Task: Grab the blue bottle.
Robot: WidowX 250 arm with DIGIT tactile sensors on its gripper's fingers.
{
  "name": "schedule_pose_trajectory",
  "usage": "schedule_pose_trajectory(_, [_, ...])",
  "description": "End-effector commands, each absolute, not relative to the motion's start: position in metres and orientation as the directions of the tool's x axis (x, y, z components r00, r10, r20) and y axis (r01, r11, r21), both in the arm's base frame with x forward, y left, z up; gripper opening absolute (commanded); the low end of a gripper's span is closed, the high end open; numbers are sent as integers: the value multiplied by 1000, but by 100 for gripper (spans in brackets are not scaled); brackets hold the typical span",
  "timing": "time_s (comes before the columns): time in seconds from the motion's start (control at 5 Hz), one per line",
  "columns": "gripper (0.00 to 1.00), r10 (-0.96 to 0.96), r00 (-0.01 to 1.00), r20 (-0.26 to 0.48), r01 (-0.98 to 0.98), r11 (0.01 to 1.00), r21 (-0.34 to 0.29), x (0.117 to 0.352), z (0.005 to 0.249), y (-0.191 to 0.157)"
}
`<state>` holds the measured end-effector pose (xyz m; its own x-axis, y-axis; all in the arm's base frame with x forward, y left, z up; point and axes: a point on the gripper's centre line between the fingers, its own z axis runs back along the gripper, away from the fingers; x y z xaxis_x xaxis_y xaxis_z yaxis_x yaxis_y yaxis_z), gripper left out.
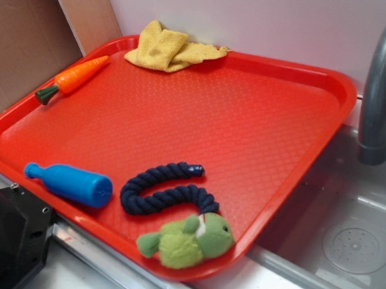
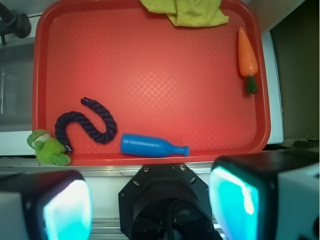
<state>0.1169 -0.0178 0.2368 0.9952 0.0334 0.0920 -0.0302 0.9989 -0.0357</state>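
Observation:
The blue bottle (image 1: 70,183) (image 2: 152,146) lies on its side near the front edge of the red tray (image 1: 245,126) (image 2: 150,65). In the exterior view its neck points left. My gripper (image 2: 150,205) hangs high above the tray's near edge, open, with nothing between its wide-apart cyan pads (image 2: 67,212). In the wrist view the bottle lies well beyond the jaws. The exterior view does not show the fingers.
A dark navy rope (image 1: 163,191) (image 2: 90,122) with a green plush toy (image 1: 186,240) (image 2: 48,148) lies beside the bottle. An orange carrot (image 1: 73,78) (image 2: 247,57) and a yellow cloth (image 1: 167,46) (image 2: 187,11) sit at the tray's far side. A sink with a grey faucet (image 1: 378,94) is to the right.

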Motion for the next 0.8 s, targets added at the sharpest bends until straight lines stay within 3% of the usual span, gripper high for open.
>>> schedule_pose_trajectory(0.0, [100, 33, 995, 92, -30, 999, -36, 117, 237, -18])
schedule_pose_trajectory(0.2, [100, -215, 971, 104, 218, 976, -21, 135, 213, -7])
schedule_pose_trajectory(0.4, [100, -440, 879, 185, 457, 887, -61, 133, 187, 4])
schedule_pose_trajectory(0.6, [100, -595, 790, 150, 602, 798, -8, 133, 158, -4])
